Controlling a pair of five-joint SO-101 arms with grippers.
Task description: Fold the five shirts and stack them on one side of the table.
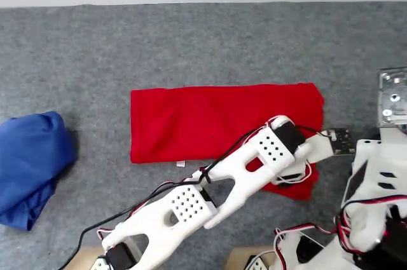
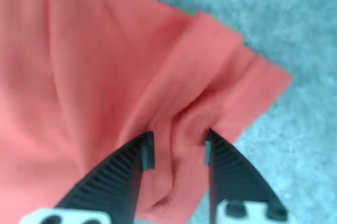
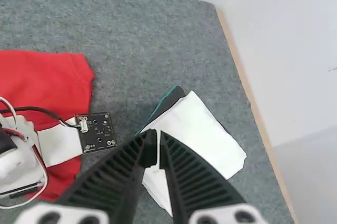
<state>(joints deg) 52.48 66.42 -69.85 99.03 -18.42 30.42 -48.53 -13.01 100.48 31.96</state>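
Observation:
A red shirt [image 1: 216, 121] lies folded into a long band in the middle of the grey mat. My left gripper [image 1: 302, 167] is down on its near right corner. In the left wrist view the left gripper [image 2: 177, 149] is still part open over a bunched ridge of the red shirt [image 2: 79, 76]. A crumpled blue shirt [image 1: 32, 162] sits at the left edge. In the right wrist view my right gripper [image 3: 158, 142] is shut and empty above a folded white shirt [image 3: 195, 129], which rests on a dark teal garment [image 3: 168, 100].
The mat's right edge [image 3: 247, 87] runs close beside the white shirt. A small circuit board [image 3: 96, 129] sticks out from the left arm over the red shirt's [image 3: 42, 76] corner. A metal bracket [image 1: 393, 98] stands at the right edge, behind the right arm [image 1: 375, 206].

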